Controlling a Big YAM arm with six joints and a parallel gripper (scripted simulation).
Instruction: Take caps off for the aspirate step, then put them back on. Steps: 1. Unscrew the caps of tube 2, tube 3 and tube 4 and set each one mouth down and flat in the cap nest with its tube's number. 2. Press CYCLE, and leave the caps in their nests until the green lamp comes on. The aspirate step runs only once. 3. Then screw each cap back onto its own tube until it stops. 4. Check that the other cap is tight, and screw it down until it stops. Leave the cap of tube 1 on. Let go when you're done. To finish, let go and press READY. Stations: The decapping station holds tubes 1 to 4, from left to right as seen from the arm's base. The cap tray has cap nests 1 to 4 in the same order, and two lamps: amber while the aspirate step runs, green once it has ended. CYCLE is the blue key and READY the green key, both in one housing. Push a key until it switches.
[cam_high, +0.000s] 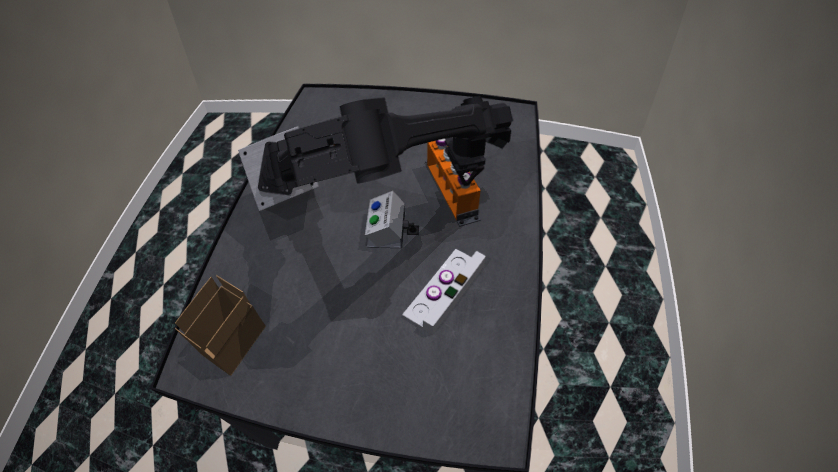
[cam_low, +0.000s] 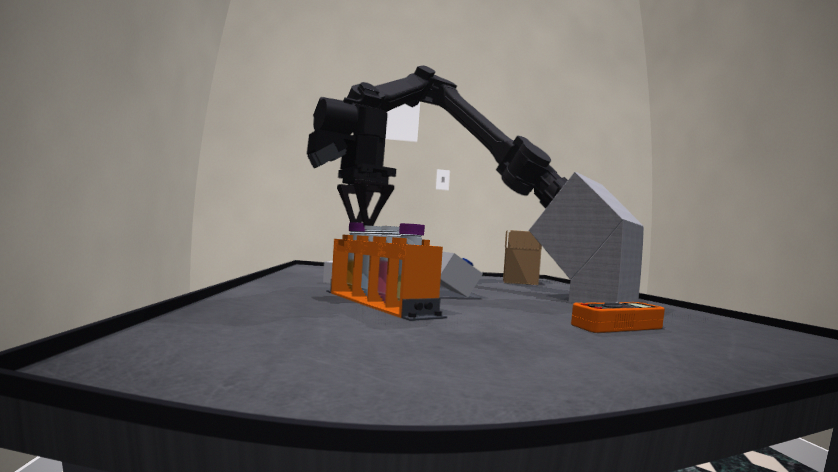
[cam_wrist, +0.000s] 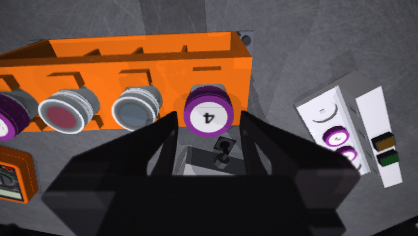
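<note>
Nearest our fingers, the gripper (cam_high: 469, 174) (cam_low: 364, 223) (cam_wrist: 208, 118) is partway open, gripping nothing, with its fingertips at either side of the number 4 cap (cam_high: 465, 178) (cam_low: 356, 226) (cam_wrist: 208, 114). That cap sits on tube 4, at the end of the orange decapping station (cam_high: 467, 202) (cam_low: 421, 269) (cam_wrist: 215, 65). We cannot tell whether a fingertip touches it.

Next along stand tube 3 (cam_wrist: 135, 111) and tube 2 (cam_wrist: 65, 114), both uncapped, then tube 1 under its purple cap (cam_high: 440, 141) (cam_low: 412, 229) (cam_wrist: 7, 119).

Near the station we see the grey key housing (cam_high: 391, 229) (cam_low: 460, 276), with the blue CYCLE key (cam_high: 375, 205) (cam_low: 467, 262) beside the green READY key (cam_high: 374, 219).

Farther out lies the white cap tray (cam_high: 477, 259) (cam_wrist: 320, 100). Two purple-rimmed caps (cam_high: 446, 276) (cam_wrist: 336, 136) lie flat, tops up, in its middle nests; both end nests hold none. The amber lamp (cam_high: 460, 279) (cam_wrist: 385, 142) and green lamp (cam_high: 450, 291) (cam_wrist: 388, 158) look dark.

An orange meter (cam_low: 618, 319) (cam_wrist: 26, 175) rests near the arm's base, and well apart from the tray, at the table's edge, stands an open cardboard box (cam_high: 243, 343) (cam_low: 521, 260).
</note>
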